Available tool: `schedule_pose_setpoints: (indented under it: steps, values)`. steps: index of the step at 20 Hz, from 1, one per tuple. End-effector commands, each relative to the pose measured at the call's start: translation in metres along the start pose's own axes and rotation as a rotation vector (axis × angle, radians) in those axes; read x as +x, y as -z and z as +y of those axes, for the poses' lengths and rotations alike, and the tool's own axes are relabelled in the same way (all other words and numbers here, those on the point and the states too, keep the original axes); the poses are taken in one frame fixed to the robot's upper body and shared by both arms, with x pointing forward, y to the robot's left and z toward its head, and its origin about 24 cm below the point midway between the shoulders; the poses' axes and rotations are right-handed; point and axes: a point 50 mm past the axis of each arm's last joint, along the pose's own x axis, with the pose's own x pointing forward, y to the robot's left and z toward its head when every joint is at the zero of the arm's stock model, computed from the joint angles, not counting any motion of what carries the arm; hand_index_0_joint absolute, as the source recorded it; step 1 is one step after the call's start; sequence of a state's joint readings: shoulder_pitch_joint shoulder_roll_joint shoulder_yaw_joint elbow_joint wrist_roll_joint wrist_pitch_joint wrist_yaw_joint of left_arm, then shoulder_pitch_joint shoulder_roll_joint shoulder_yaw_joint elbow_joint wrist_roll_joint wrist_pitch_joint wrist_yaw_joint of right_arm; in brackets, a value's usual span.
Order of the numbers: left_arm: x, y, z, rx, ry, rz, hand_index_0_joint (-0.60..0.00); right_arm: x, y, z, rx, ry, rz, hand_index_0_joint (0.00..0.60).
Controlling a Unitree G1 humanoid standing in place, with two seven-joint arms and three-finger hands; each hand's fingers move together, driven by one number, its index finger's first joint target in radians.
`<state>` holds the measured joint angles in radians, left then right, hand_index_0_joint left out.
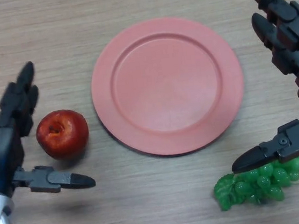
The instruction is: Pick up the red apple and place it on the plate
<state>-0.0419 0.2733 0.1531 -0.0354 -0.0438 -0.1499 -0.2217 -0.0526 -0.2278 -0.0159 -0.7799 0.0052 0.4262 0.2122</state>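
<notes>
Apple (62,134), red with its stem dimple facing up, sits on the wooden table (150,209) just left of the pink plate (167,85) (the two do not touch). The left hand (12,138) brackets it, fingers straight behind and thumb extended in front, nothing gripped. The right hand (288,47) hangs released at the plate's right, its thumb over a bunch of green grapes (260,183).
</notes>
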Motion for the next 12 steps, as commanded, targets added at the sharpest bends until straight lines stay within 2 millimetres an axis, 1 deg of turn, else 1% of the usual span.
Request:
schedule_pose_setpoints:
  steps: [1,2,4,6,7,8,9,12]
  values:
    - [0.004,-0.029,0.019,0.118,-0.056,-0.221,0.0,-0.003,-0.033,-0.015,-0.06,0.074,-0.233,0.0]
    - [0.005,-0.026,0.018,0.153,-0.065,-0.222,0.0,-0.003,-0.034,-0.016,-0.066,0.079,-0.234,0.0]
    - [0.007,-0.018,0.017,0.3,-0.102,-0.226,0.0,-0.002,-0.036,-0.019,-0.076,0.087,-0.24,0.0]
    - [0.007,-0.017,0.017,0.351,-0.112,-0.224,-0.2,-0.003,-0.037,-0.019,-0.078,0.092,-0.245,0.0]
    - [0.007,-0.013,0.016,0.407,-0.119,-0.213,-0.35,-0.003,-0.037,-0.02,-0.082,0.097,-0.252,0.0]
    - [0.007,-0.01,0.016,0.451,-0.128,-0.196,-0.45,-0.004,-0.037,-0.02,-0.085,0.101,-0.257,0.0]
    - [0.007,-0.004,0.016,0.508,-0.155,-0.16,-0.6,-0.005,-0.039,-0.02,-0.089,0.109,-0.268,0.0]
    - [0.005,0.0,0.016,0.44,-0.145,-0.115,-0.6,-0.007,-0.04,-0.02,-0.094,0.115,-0.27,0.0]
